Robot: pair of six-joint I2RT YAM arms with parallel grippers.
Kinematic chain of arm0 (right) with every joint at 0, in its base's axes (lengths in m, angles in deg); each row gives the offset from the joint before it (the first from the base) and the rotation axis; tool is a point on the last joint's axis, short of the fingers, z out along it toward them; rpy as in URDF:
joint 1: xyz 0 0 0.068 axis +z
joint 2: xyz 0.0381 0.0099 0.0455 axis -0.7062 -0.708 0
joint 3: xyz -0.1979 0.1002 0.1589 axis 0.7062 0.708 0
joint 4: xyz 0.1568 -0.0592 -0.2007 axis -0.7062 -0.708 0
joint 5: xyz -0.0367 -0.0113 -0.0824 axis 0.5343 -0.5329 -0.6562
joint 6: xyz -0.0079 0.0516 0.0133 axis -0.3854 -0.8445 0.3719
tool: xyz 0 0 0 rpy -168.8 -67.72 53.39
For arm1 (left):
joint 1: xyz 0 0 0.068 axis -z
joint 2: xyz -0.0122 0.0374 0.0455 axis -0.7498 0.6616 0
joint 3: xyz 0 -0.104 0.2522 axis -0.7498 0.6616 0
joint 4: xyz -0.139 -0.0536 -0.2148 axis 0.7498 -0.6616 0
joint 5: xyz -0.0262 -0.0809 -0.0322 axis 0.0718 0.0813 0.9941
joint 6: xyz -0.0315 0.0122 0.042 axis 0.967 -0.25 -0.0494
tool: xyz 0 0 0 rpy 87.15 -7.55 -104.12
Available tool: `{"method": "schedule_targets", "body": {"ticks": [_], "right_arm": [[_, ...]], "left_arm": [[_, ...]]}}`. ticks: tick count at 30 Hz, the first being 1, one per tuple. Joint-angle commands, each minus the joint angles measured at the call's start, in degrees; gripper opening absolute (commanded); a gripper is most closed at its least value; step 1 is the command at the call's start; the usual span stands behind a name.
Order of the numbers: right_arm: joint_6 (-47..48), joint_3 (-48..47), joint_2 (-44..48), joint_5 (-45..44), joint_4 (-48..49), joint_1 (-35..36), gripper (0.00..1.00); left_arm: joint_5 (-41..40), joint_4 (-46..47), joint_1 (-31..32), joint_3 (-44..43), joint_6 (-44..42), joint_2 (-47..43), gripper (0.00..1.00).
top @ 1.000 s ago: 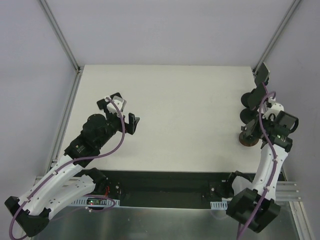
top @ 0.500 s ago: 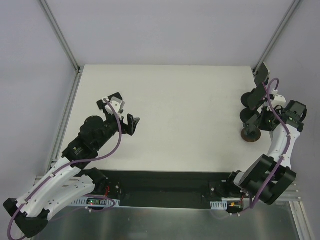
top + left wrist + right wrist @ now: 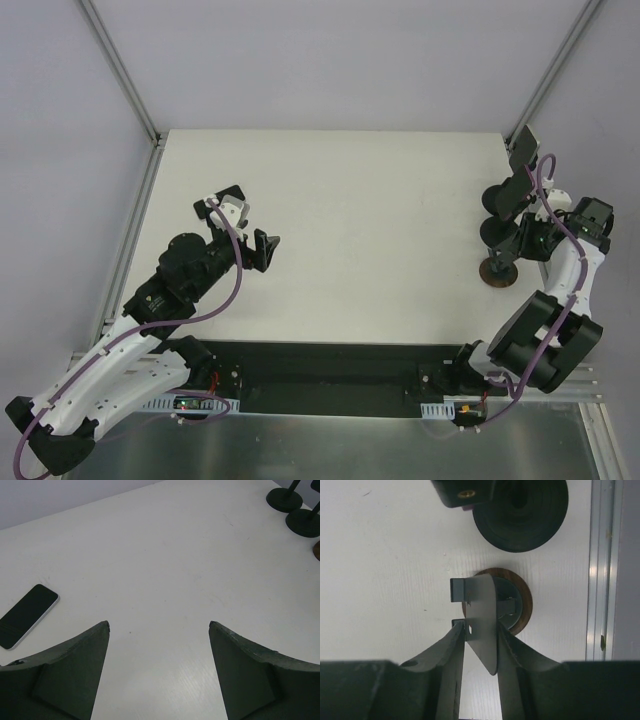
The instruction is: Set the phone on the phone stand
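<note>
"where's the phone (image 3: 28, 615)?"

"lying flat on the table (image 3: 175, 555), off to the left of my left gripper (image 3: 159, 625). its fingers are spread wide and hold nothing."

"and your right?"

"my right gripper (image 3: 480, 627) has its fingers close on either side of a grey plate (image 3: 482, 605) on a brown base (image 3: 526, 607), just beside the black phone stand (image 3: 530, 527). i cannot tell whether it is pinching."

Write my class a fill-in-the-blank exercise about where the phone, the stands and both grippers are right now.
1. The phone lies flat on the white ____.
2. The left gripper hangs with its jaws wide ____ and nothing between them.
3. The right gripper straddles the grey plate of a phone stand whose round base is ____ in colour.
Missing words: table; open; brown.
</note>
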Motion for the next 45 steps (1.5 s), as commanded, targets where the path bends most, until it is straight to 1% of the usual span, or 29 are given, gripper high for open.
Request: {"method": "schedule_targets", "body": {"ticks": [1,6,8,10,11,12,14,18,20,22,23,24,26,27,28,29,31,32,33,35,36,37,38,39,40,41,42,43,45], "right_arm": [[-1.66,0.07,0.01,-5.13,2.61,-0.28,0.37],[-4.65,-0.98,1.05,-10.59,4.19,0.50,0.61],[-6.58,-2.30,1.32,-14.43,3.85,1.12,0.66],[-8.25,-4.66,2.20,-18.57,2.79,2.26,0.78],[-9.39,-5.37,3.16,-23.38,2.36,2.87,0.91],[-9.84,-6.25,3.69,-26.04,1.48,3.75,0.96],[-11.50,-8.45,5.88,-36.55,-0.27,7.35,0.96],[-17.47,-9.51,13.26,-43.02,-2.92,12.18,0.96],[-18.89,-6.81,20.08,-41.28,-3.19,15.17,0.96],[-21.17,-4.34,24.85,-40.22,-3.88,21.58,0.96],[-22.66,-3.11,29.58,-40.13,-3.98,24.12,0.96],[-24.59,0.56,32.06,-38.91,-3.46,29.28,0.96],[-30.38,4.70,38.46,-33.31,-1.27,34.15,0.96],[-32.76,8.90,40.33,-31.36,-0.21,38.52,0.96],[-38.52,11.38,41.91,-29.42,0.93,40.74,0.96],[-41.54,13.67,44.02,-24.01,4.16,42.76,0.96],[-47.60,20.52,45.26,-20.19,7.78,48.65,0.96],[-52.59,22.72,45.36,-17.74,13.02,50.85,0.96],[-54.65,25.35,45.09,-16.76,15.86,55.22,0.96],[-56.94,30.29,42.74,-17.01,22.00,60.07,0.96],[-56.95,30.91,41.68,-17.88,22.82,64.53,0.96],[-56.87,31.18,40.36,-18.85,23.35,66.67,0.96],[-56.08,30.83,38.00,-20.07,23.79,68.34,0.96],[-54.77,30.31,36.76,-20.26,23.62,70.79,0.96],[-54.15,28.82,35.70,-20.09,23.45,71.52,0.96],[-53.53,28.03,34.12,-18.17,23.36,71.87,0.96],[-52.39,26.97,33.76,-17.02,22.92,71.96,0.96],[-52.21,26.09,33.49,-16.49,22.13,71.96,0.96],[-52.12,24.68,34.89,-16.22,20.90,72.05,0.96]], "left_arm": [[-1.39,2.54,0.26,0.03,-0.51,-0.52,0.79],[-1.92,2.54,0.26,0.20,-0.86,-0.52,0.79],[-2.09,2.63,0.26,0.20,-1.03,-0.26,0.79],[-2.27,2.63,0.35,0.29,-1.12,-0.34,0.79],[-2.36,2.63,0.35,0.29,-1.21,0.00,0.79],[-2.44,2.72,0.26,0.29,-1.30,-0.08,0.79],[-2.71,2.63,0.35,0.29,-1.47,0.09,0.79],[-4.63,2.89,0.26,0.47,-1.56,0.44,0.79],[-5.34,2.89,0.35,0.47,-2.79,1.06,0.79],[-6.39,2.98,0.35,0.73,-3.49,1.76,0.80],[-6.83,3.07,0.26,0.91,-3.67,2.11,0.80],[-7.10,3.16,0.26,0.91,-3.84,2.64,0.81],[-7.80,3.16,0.26,1.00,-4.37,4.22,0.82],[-7.89,3.16,0.35,1.00,-4.46,4.66,0.83],[-8.24,3.07,0.35,1.08,-4.72,5.79,0.83],[-8.94,3.07,0.35,1.17,-4.90,6.50,0.84],[-9.56,3.16,0.17,1.00,-5.42,8.60,0.85],[-10.87,3.16,0.17,0.91,-5.60,9.31,0.87],[-11.49,3.16,0.09,0.91,-5.78,9.84,0.88],[-12.81,3.07,-0.70,1.08,-6.13,11.34,0.91],[-12.81,3.07,-1.40,1.17,-5.96,11.95,0.92],[-12.38,3.33,-2.28,1.26,-5.00,13.35,0.93],[-11.42,3.77,-5.16,1.52,-4.38,14.41,0.94],[-7.67,3.77,-7.01,1.44,-3.50,15.55,0.95],[-5.98,2.99,-8.95,0.13,-1.93,18.78,0.95],[-3.87,2.20,-13.84,-1.01,1.13,20.55,0.95],[0.41,1.41,-16.15,-4.07,2.82,22.49,0.95],[2.46,0.44,-18.61,-5.75,5.79,26.68,0.95],[5.02,-0.97,-24.68,-8.92,8.53,30.83,0.96]]}}
